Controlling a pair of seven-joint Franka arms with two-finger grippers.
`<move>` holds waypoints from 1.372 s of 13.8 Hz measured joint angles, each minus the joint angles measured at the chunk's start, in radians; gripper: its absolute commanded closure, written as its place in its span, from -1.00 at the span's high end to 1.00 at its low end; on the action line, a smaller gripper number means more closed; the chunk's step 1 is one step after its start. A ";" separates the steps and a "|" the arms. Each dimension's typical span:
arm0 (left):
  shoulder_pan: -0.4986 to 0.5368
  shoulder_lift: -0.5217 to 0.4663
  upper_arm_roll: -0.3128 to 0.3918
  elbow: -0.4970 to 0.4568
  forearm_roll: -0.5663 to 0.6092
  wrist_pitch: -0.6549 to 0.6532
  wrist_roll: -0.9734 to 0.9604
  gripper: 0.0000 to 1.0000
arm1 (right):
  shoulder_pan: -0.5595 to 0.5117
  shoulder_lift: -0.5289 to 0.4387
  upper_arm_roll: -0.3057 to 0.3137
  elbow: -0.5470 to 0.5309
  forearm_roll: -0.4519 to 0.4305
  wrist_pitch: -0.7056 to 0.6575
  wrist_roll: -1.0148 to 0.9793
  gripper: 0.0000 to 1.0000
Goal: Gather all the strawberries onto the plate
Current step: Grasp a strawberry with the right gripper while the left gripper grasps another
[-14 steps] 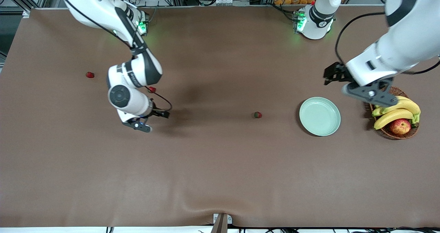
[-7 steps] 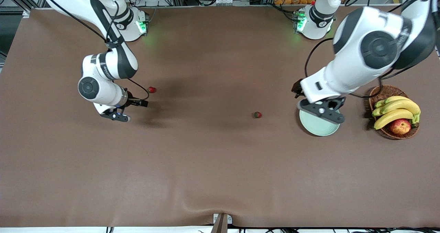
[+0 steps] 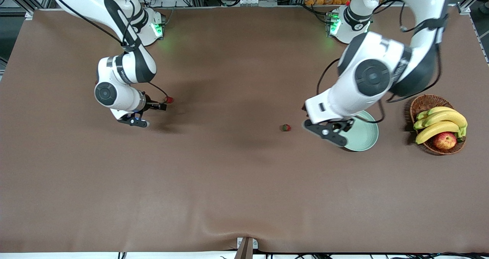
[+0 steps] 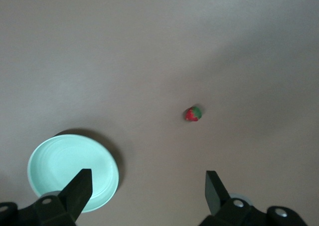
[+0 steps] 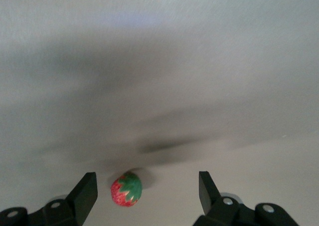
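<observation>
Two arms at a brown bench (image 3: pixel 237 182). The right tool (image 5: pixel 144 193) is low over the bench toward the right arm's end, its fingers (image 5: pixel 84 193) standing apart with nothing between them; a strawberry (image 5: pixel 126 188) lies on the bench in the gap between them, closer to one finger, touching neither. In the front view this berry (image 3: pixel 169 99) shows just beside the tool's tip.

The left tool (image 4: pixel 144 191) hangs over the bench at the edge of the pale green plate (image 3: pixel 363 136), its fingers (image 4: pixel 77 191) wide apart and holding nothing. A second strawberry (image 3: pixel 285 127) lies on the bench near the plate, toward the right arm's end from it, apart from its rim; the left wrist view shows the same berry (image 4: pixel 193 113) and the plate (image 4: pixel 70 168) with nothing in it.

A wicker basket (image 3: pixel 424 104) with bananas (image 3: pixel 439 123) and an apple (image 3: pixel 445 140) stands at the left arm's end of the bench, beside the plate.
</observation>
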 measured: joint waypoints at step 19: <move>-0.175 0.193 0.004 -0.348 0.307 0.499 -0.125 1.00 | 0.080 0.036 0.000 -0.041 0.044 0.096 0.002 -1.00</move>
